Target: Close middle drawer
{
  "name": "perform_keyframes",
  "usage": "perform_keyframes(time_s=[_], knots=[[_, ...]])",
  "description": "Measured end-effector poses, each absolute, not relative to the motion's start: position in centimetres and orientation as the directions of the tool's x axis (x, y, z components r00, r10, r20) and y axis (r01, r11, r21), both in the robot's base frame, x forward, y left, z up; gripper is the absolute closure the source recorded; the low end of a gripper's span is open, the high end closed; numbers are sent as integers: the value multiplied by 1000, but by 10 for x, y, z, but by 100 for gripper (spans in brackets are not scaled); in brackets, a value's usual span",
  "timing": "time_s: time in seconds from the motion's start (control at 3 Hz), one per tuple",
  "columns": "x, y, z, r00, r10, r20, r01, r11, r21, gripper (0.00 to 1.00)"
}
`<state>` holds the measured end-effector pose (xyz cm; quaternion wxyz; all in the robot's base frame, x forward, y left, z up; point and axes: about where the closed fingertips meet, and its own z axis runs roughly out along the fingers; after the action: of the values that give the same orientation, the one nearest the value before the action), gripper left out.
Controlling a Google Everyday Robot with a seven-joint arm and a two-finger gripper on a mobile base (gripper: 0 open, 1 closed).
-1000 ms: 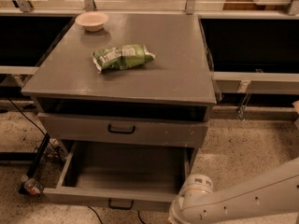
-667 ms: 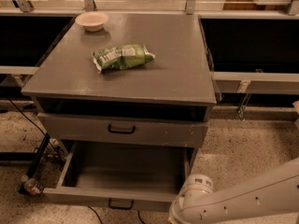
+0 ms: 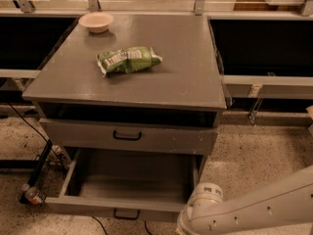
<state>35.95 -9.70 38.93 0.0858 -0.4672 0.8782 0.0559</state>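
Note:
The middle drawer (image 3: 122,204) is a grey wooden box with a low front panel and a small black handle (image 3: 126,214). It is pulled far out of the grey cabinet (image 3: 161,82) and its inside looks empty. Above it sits a taller drawer front (image 3: 88,133) with white chips and a bigger black handle (image 3: 127,135). My white arm (image 3: 244,212) comes in from the lower right, and its round joint (image 3: 204,199) is by the open drawer's front right corner. The gripper itself is out of view, past the bottom edge of the camera view.
A green snack bag (image 3: 128,59) and a beige bowl (image 3: 96,21) lie on the cabinet top. A plastic bottle (image 3: 33,195) and black cables (image 3: 29,126) lie on the speckled floor to the left. Grey rails and dark shelves flank the cabinet on both sides.

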Motion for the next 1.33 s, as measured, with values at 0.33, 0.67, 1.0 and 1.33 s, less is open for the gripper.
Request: perform_keyframes(time_s=[0.33,0.67,1.0,1.33], knots=[[360,-97,389,-549,-811,-203,-830,557,18,5],[359,-97,389,-549,-811,-203,-830,557,18,0],[359,-97,389,-549,-811,-203,-830,557,18,0],[359,-97,389,-549,-811,-203,-830,557,18,19]])
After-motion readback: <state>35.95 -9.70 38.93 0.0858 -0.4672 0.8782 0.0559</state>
